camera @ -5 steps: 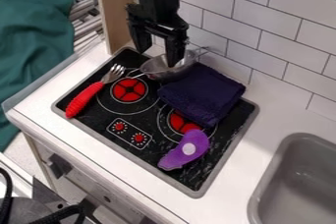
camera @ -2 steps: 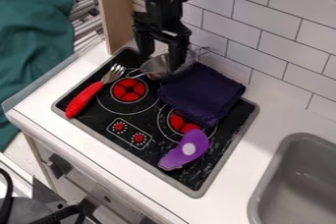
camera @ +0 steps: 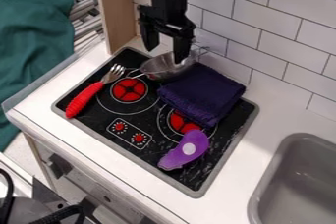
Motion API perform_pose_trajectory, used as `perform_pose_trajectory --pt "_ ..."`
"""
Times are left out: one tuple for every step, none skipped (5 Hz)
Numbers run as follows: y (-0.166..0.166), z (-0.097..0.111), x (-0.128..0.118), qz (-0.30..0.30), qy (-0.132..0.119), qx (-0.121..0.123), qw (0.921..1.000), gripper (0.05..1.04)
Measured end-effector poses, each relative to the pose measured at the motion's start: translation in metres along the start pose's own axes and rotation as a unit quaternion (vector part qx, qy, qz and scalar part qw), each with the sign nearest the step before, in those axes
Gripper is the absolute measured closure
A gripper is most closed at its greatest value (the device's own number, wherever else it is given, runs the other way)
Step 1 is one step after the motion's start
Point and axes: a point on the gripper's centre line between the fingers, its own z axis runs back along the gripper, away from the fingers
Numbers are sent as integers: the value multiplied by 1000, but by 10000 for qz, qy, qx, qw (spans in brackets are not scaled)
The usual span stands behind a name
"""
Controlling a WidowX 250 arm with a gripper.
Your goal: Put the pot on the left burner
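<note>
The black gripper [camera: 163,54] hangs over the back left of the stove with its two fingers spread apart and nothing held between them. Just below it lies the silver metal pot [camera: 157,65], at the stove's back edge by the tiled wall; one fingertip overlaps the pot's rear part in the view. I cannot tell whether they touch. In front of the pot is the left burner [camera: 129,90], a red disc with nothing on it.
A dark blue folded cloth [camera: 202,93] lies right of the pot, partly over the right burner [camera: 184,121]. A purple toy [camera: 185,150] sits in front of it. A red-handled fork [camera: 93,92] lies at left. The grey sink [camera: 295,183] is at lower right.
Since a second ago the gripper has shifted slightly right; it dipped toward the pot and now hangs a bit higher than in the middle frame. The pot and other objects look unmoved.
</note>
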Motion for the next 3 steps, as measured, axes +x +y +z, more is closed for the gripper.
perform_pose_trajectory --pt "-9 2 0 -187 113 -47 9998 82" --pt "-18 -4 -8 -275 204 -168 9993 82" --pt "-26 -4 -10 -368 185 -174 9990 82"
